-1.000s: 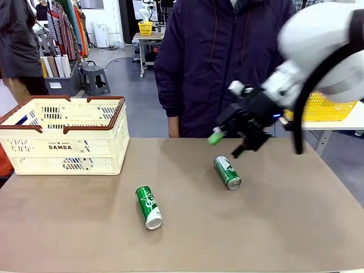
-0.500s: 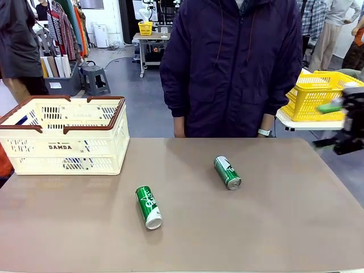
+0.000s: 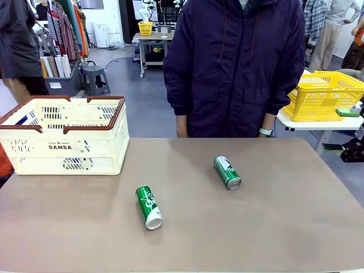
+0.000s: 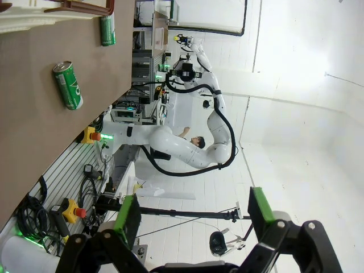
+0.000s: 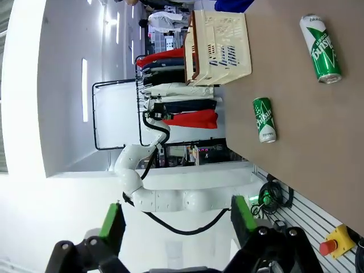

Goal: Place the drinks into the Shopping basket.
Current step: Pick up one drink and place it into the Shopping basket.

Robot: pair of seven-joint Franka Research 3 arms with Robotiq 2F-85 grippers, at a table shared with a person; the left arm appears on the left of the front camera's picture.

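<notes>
Left claw [image 4: 194, 211] and right claw [image 5: 176, 219] both gape empty. Well clear of them on the worktop [image 3: 284, 227] lie one green can [image 3: 148, 207] and a second green can [image 3: 227, 172], the Shopping basket [image 3: 62, 145] beyond.

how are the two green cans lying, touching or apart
Apart. The front view shows a wide stretch of bare table between the near can and the far can.

A person [image 3: 239, 68] in a purple jacket stands behind the table [image 3: 284, 227], near a yellow basket [image 3: 318, 103].
</notes>
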